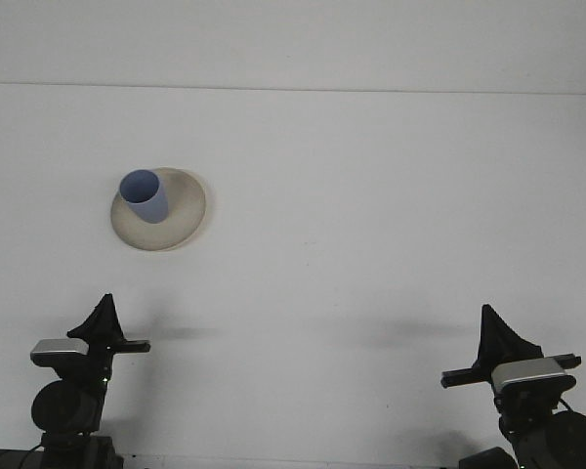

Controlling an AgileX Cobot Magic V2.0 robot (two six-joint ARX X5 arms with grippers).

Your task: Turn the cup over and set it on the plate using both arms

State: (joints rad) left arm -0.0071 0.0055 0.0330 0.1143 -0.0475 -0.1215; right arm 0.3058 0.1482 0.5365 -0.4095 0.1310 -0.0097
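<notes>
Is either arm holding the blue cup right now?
No, the blue cup stands on the plate, far from the left gripper and right gripper.

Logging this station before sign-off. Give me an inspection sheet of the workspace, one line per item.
Surface: white table, bare apart from the job's things.
Job's things: blue cup stands mouth-up on the beige plate, far left.
Clutter: nothing seen.
Grippers: left gripper and right gripper low at the near edge, apart from the cup, holding nothing; fingers appear shut.
Cables: thin black ones at both arms.
Surroundings: plain white wall behind.
</notes>
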